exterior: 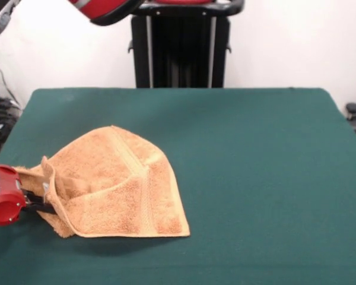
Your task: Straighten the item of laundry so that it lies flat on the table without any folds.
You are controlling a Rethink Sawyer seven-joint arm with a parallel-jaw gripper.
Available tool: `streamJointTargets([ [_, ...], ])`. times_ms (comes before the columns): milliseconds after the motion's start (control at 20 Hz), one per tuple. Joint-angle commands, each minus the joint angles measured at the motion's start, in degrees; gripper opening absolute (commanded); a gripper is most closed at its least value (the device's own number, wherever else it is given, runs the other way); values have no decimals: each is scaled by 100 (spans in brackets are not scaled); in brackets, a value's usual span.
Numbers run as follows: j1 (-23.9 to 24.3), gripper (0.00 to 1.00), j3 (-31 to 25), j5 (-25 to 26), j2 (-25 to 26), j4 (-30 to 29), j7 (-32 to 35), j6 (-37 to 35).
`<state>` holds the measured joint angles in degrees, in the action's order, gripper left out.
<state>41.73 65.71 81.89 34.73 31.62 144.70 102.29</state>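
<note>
The dark green worktop (255, 178) is filling most of the view. The orange-tan towel (115, 187) is lying on its near left part, rumpled, with a woven band running across a fold and its left edge lifting. The end effector (40, 200), red-bodied with black fingers, is coming in from the left edge and reaching into that raised left edge.

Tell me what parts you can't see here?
- Gripper, front view: its tips are lost against the orange hand towel, so open or shut is unclear.
- Towel's underside: hidden by its own folds.
- Robot arm: cut off by the top edge.
- Green table: near side cut off by the bottom edge.
</note>
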Motion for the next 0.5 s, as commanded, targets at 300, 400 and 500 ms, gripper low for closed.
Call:
streamJointTargets([
  [300, 409, 0, 1269, -635, 308, 499, 286, -1601],
  [400, 461, 0, 1346, -689, 303, 533, 213, -1602],
  [500, 493, 0, 1413, -724, 285, 553, 166, -1592],
])
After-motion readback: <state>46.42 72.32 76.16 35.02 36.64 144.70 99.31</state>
